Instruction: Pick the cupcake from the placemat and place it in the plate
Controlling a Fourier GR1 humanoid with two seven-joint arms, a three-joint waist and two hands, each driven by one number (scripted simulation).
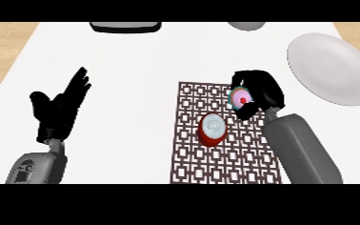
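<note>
So the right hand (pixel 259 89) has its fingers curled round the cupcake (pixel 243 98), at the upper right corner of the mat (pixel 225 157). Can't tell if it's lifted off the mat. The plate (pixel 325 66) sits past the mat's right edge and further up, so I'd say the carry goes right and away, and this hand is by far the nearer of the 2. The left hand (pixel 60 106) rests well left of the mat, fingers straight and apart. The red cup (pixel 213 129) mid-mat looks out of the path.
</note>
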